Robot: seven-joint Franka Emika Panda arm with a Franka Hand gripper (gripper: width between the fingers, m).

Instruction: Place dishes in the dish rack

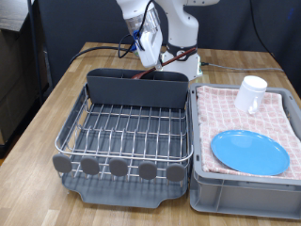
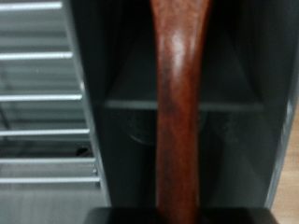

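Observation:
My gripper (image 1: pixel 149 44) hangs over the tall grey back compartment (image 1: pixel 136 91) of the dish rack (image 1: pixel 66 132). It is shut on the dark reddish-brown wooden spoon (image 1: pixel 144 73), which points down into that compartment. In the wrist view the spoon (image 2: pixel 177 112) runs down the middle into the compartment (image 2: pixel 131 75), with the wire grid (image 2: pixel 42 93) beside it. The bright-blue plate (image 1: pixel 249 151) and the white mug (image 1: pixel 250 94) are outside the rack, on the pink checkered cloth at the exterior view's right.
The pink checkered cloth (image 1: pixel 226 113) lines a grey bin (image 1: pixel 240 198) right beside the rack. Both stand on a wooden table (image 1: pixel 47 104). The robot's base (image 1: pixel 183 56) and cables are behind the rack.

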